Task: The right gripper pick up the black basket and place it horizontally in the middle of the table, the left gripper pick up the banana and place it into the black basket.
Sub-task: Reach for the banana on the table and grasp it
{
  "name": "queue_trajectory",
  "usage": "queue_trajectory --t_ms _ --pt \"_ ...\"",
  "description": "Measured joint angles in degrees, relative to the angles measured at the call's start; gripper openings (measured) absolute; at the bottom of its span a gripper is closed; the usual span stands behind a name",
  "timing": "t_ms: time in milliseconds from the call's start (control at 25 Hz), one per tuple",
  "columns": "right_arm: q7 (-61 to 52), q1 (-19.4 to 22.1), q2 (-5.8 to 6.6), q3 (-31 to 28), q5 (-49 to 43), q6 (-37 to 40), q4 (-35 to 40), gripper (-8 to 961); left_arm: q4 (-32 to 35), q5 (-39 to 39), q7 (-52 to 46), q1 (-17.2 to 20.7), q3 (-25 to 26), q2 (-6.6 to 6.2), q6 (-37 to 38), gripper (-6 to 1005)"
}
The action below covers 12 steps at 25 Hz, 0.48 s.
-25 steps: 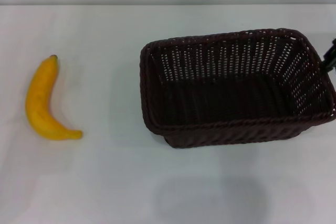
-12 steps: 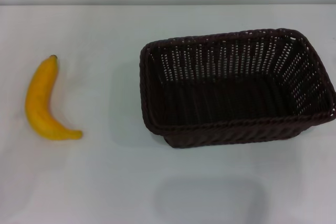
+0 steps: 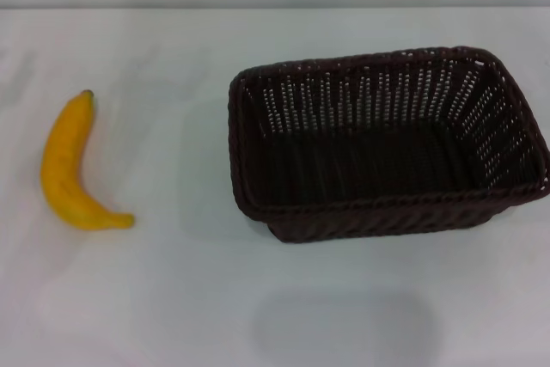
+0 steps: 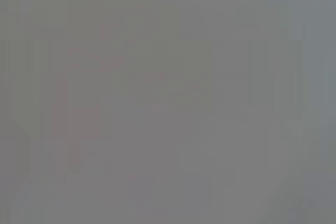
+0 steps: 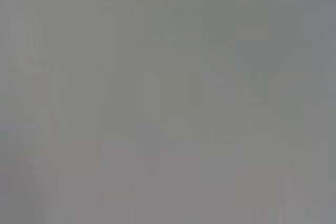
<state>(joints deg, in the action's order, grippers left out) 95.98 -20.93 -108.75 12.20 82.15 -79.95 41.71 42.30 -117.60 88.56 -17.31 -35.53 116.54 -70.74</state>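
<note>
The black basket (image 3: 387,143) stands upright and empty on the white table (image 3: 172,298), right of the middle, its long side running left to right. The banana (image 3: 67,169) lies on the table at the left, apart from the basket, its dark stem tip pointing to the far side. Neither gripper shows in the head view. Both wrist views show only a plain grey field, with no fingers and no objects.
The table's far edge (image 3: 275,8) runs across the top of the head view. A faint shadow (image 3: 344,324) lies on the table in front of the basket.
One second ago a dark part of the right gripper showed at the right edge beside the basket; it has since left the view. The basket and the banana have not moved.
</note>
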Motion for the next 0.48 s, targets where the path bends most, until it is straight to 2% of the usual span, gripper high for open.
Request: queue_trajectory --t_ms 80,120,200,320,360,480 --pt "11.3 1.2 0.25 -0.8 6.6 0.2 -6.3 265 5.8 6.9 -10.8 -0.3 0.0 -0.56 3.2 640" --pt "16.3 1.5 -0.11 -1.0 9.1 0.3 -8.0 266 8.7 11.3 -17.6 -0.5 0.0 -1.08 4.9 641" --pt "25.8 1.9 -1.70 -1.1 13.1 0.7 -9.6 266 12.5 18.2 -27.8 -1.0 0.0 -2.28 6.6 641" --pt "38.8 2.1 -5.27 -1.1 17.6 1.5 -10.5 266 15.7 31.9 -46.0 -3.4 0.1 -5.81 6.7 643" --pt "42.7 2.2 -5.99 -1.1 18.9 1.5 -11.3 269 16.1 37.4 -53.0 -5.1 0.2 -7.41 6.0 644" --pt "50.6 2.0 -6.19 -1.2 21.9 1.9 -15.1 304 16.3 50.3 -65.3 -9.7 0.4 -11.03 1.9 645"
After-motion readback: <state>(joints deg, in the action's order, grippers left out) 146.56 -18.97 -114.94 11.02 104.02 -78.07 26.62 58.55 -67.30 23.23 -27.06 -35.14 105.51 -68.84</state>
